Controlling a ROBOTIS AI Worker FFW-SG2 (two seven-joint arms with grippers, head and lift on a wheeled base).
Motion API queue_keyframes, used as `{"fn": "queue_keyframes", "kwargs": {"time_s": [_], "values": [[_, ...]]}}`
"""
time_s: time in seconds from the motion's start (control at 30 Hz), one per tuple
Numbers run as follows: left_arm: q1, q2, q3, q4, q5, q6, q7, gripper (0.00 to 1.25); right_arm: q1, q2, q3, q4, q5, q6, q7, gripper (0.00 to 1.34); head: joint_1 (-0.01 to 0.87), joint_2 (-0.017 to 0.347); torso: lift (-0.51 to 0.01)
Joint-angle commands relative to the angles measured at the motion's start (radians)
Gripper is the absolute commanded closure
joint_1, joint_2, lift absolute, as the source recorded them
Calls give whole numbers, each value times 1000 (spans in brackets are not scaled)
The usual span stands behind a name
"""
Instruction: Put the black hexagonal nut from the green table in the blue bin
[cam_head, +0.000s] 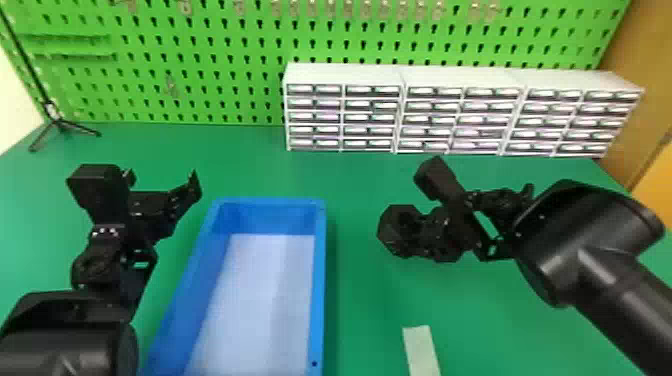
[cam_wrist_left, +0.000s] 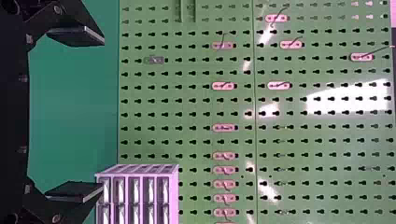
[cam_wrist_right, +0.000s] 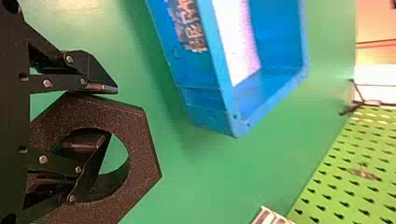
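Note:
In the head view my right gripper (cam_head: 436, 231) is over the green table, right of the blue bin (cam_head: 321, 280), holding the black hexagonal nut (cam_head: 395, 231) on its bin-facing side. The right wrist view has the right gripper (cam_wrist_right: 105, 114) shut on one wall of the nut (cam_wrist_right: 140, 149), one finger along the outer edge and the other in the hole. The blue bin (cam_wrist_right: 205, 98) lies beyond, apart from the nut. My left gripper (cam_head: 161, 184) is parked left of the bin's far end; in the left wrist view the left gripper (cam_wrist_left: 102, 114) stands open with nothing between its fingers.
White drawer cabinets (cam_head: 345, 75) line the table's back right before the green pegboard (cam_head: 225, 65). A small black tripod (cam_head: 60, 125) stands at the back left. A pale strip (cam_head: 421, 350) lies on the green table (cam_head: 370, 310), right of the bin's near part.

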Motion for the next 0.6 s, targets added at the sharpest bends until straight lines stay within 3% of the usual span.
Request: {"fn": "queue_keyframes", "kwargs": {"time_s": [0.0,0.33,0.57], "values": [[0,0,-1,0,0,0,0,179,-3,3,-38,-5,-66,1,-2,1035,683,28,-96],[0,0,-3,0,0,0,0,179,-10,15,-115,-5,-279,-2,-28,1035,683,28,-96],[-2,0,-4,0,0,0,0,179,-22,40,-125,-5,-410,-13,-54,1035,683,28,-96]]}}
